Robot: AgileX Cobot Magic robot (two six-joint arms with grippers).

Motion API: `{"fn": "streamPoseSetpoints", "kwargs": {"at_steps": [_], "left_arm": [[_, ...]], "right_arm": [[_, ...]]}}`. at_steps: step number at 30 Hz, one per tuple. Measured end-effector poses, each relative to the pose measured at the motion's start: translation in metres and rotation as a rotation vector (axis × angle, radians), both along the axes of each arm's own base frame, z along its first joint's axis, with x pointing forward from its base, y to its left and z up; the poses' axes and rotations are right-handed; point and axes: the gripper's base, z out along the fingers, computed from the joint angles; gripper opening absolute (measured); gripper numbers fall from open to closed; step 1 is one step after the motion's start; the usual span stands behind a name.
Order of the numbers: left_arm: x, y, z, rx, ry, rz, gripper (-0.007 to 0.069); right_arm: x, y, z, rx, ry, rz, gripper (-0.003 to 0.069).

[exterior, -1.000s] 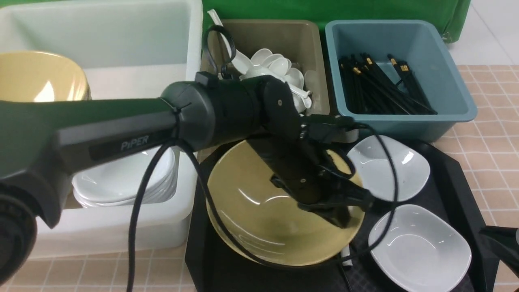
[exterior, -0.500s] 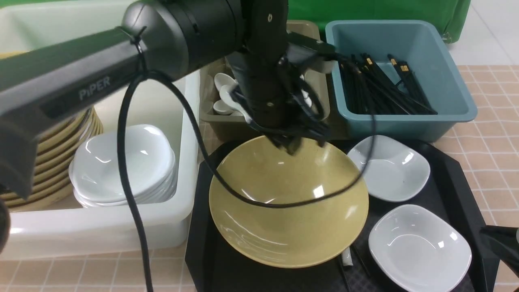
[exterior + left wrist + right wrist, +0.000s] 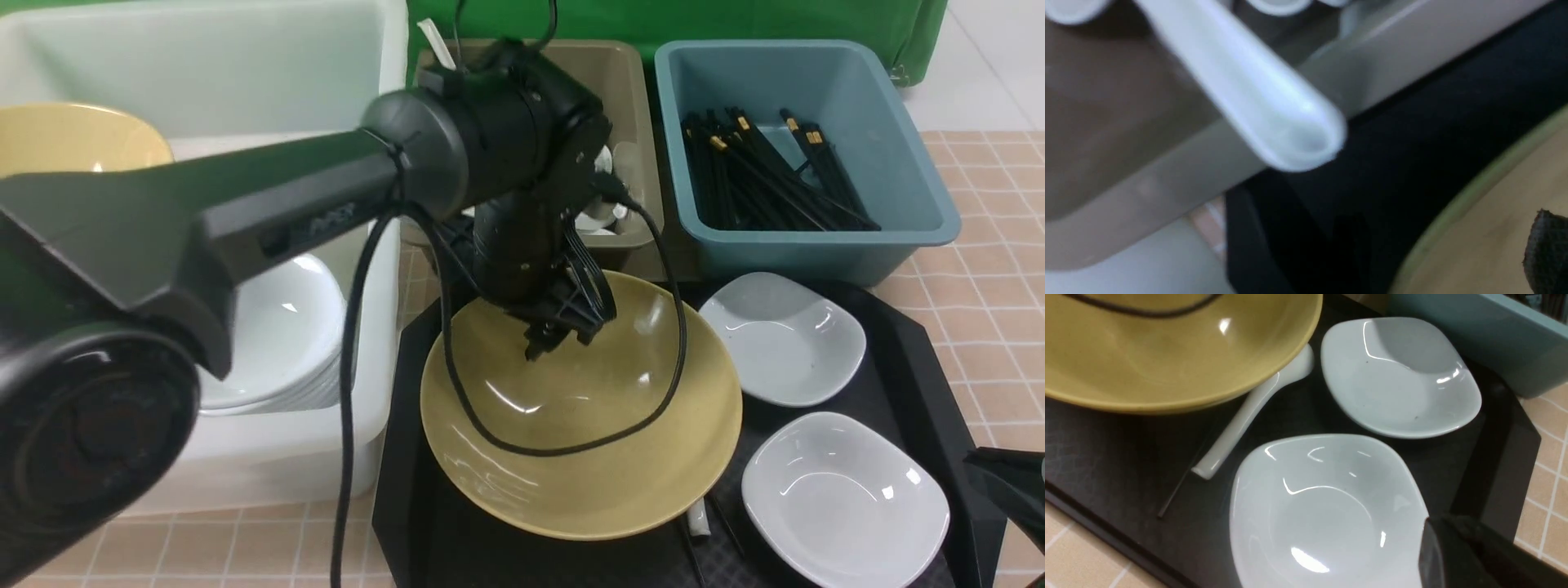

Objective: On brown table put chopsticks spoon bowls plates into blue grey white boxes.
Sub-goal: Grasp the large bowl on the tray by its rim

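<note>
Brown worktop point(image 3: 980, 294): left tool point(image 3: 559, 335), clamped a second ago, now spreads at the bowl's point(image 3: 571, 457) 12 o'clock rim, holding nothing; right tool point(image 3: 1008, 482) sits pressed together.

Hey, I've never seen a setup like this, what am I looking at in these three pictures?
A two-armed robot sorting tableware. The front picture looks forward from between the arms; the other two come from cameras on each wrist. The left arm reaches over a tan bowl on a black tray, its jaws apparently open and empty. The right arm sits near the tray's edge, jaws shut. Two white plates and a spoon half under the bowl lie on the tray. Nearby stand a white box, a grey box and a blue box.
</note>
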Motion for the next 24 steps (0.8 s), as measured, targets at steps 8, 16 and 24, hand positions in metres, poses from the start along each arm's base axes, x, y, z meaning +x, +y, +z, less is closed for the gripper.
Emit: {"fn": "streamPoseSetpoints", "kwargs": {"at_steps": [8, 16, 24], "left_arm": [[-0.003, -0.003, -0.001, -0.023, 0.045, -0.022, 0.0238], [-0.014, -0.001, 0.029, -0.092, 0.043, -0.039, 0.0111], [-0.04, 0.021, 0.111, -0.234, -0.09, -0.107, 0.001]], "right_arm": [[0.0, 0.0, -0.001, -0.001, 0.002, 0.0, 0.0039], [0.0, 0.0, -0.001, -0.001, 0.002, 0.0, 0.0041], [0.0, 0.0, -0.001, -0.001, 0.002, 0.0, 0.0046]]}}
